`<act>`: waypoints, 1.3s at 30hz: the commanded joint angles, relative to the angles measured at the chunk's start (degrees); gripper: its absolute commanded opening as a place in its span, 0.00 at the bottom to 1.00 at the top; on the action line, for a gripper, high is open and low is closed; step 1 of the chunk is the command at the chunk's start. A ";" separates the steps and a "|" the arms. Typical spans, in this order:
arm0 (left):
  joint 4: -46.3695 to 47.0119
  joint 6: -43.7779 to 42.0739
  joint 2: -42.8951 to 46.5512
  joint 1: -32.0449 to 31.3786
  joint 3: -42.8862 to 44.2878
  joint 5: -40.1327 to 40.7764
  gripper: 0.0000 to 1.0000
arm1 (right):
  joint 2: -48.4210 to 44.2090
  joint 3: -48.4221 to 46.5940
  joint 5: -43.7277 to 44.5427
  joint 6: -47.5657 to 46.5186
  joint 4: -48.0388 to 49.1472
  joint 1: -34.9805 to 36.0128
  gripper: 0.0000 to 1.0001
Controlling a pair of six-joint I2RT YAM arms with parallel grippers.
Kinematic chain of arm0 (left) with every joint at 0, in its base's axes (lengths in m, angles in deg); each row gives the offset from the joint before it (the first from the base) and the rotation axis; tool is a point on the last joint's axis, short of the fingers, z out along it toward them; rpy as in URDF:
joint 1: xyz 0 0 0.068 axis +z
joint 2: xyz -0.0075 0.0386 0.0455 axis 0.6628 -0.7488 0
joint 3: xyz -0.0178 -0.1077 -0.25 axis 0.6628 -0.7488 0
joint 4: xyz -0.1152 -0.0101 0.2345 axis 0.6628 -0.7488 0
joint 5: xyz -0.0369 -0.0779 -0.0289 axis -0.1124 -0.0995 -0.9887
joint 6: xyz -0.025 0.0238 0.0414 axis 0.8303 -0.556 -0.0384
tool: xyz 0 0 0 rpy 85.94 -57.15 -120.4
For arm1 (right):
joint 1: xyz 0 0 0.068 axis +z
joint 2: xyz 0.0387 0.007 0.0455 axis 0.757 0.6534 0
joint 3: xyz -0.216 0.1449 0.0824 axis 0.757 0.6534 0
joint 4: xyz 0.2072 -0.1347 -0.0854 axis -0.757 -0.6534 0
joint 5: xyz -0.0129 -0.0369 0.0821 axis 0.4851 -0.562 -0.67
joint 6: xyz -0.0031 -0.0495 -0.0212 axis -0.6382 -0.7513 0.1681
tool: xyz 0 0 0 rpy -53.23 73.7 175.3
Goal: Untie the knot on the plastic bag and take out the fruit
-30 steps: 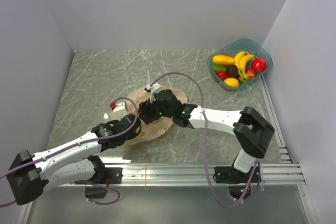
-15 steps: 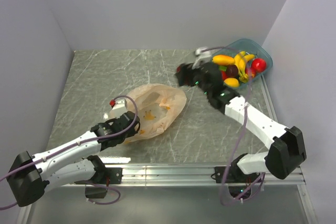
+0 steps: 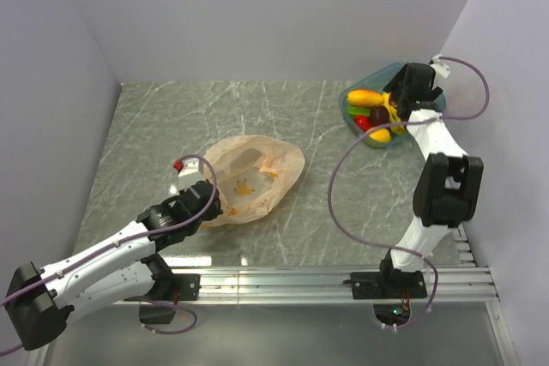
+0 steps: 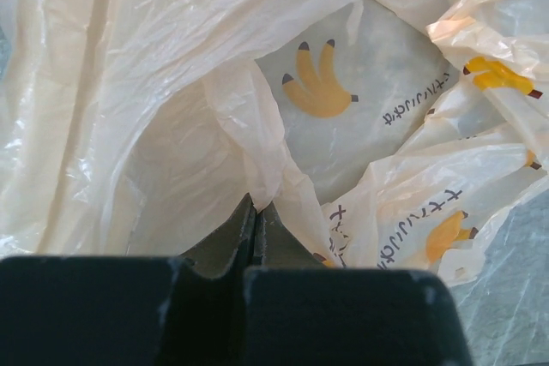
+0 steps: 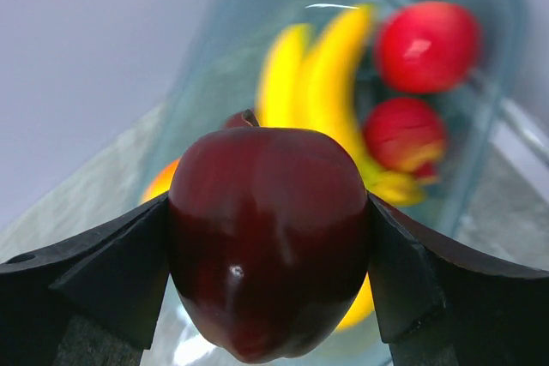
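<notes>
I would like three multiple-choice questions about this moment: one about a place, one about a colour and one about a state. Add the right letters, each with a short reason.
1. Where is the right gripper?
A. Over the teal tub
B. At the near left corner
C. Down by the arm bases

2. What colour is the apple that it holds?
A. Yellow
B. Dark red
C. Green

3. How do the jaws of the left gripper stand?
A. Wide open
B. Closed round a banana
C. Closed, at a fold of the plastic bag

Answers:
1 A: the right wrist view shows the tub and its fruit just behind the fingers.
2 B: the skin between the fingers is dark red and glossy.
3 C: the left wrist view shows the two fingers pressed together, with bag plastic rising from their tips.
</notes>
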 commanded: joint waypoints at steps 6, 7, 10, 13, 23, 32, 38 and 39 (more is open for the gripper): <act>3.51 -0.70 1.91 0.94 -2.15 0.48 0.00 | 16.01 -16.45 5.19 5.42 -5.30 -5.39 0.53; 3.60 -0.61 1.91 0.95 -2.15 0.13 0.00 | 16.80 -16.98 4.67 5.77 -5.48 -5.57 0.62; 4.21 0.09 1.73 1.12 -2.68 -0.92 0.01 | 18.74 -17.69 2.38 7.00 -5.48 -6.54 0.86; 4.74 0.88 1.82 1.38 -3.56 -2.16 0.00 | 18.31 -17.17 0.45 6.30 -4.60 -6.62 0.93; 4.66 -0.43 2.87 4.46 -1.54 -4.35 0.01 | 15.31 -17.95 -0.35 3.40 -6.79 -6.54 1.00; 2.55 0.01 5.33 5.16 -1.54 -4.18 0.01 | 12.51 -11.99 -1.40 5.33 -6.18 -6.54 1.00; 2.72 -0.17 6.30 5.60 -1.62 -4.01 0.01 | 7.34 -5.23 -4.48 6.56 -4.88 -5.84 0.99; 2.90 -0.17 6.30 5.69 -1.62 -4.18 0.01 | 6.45 -3.73 -4.65 6.91 -4.17 -5.75 0.99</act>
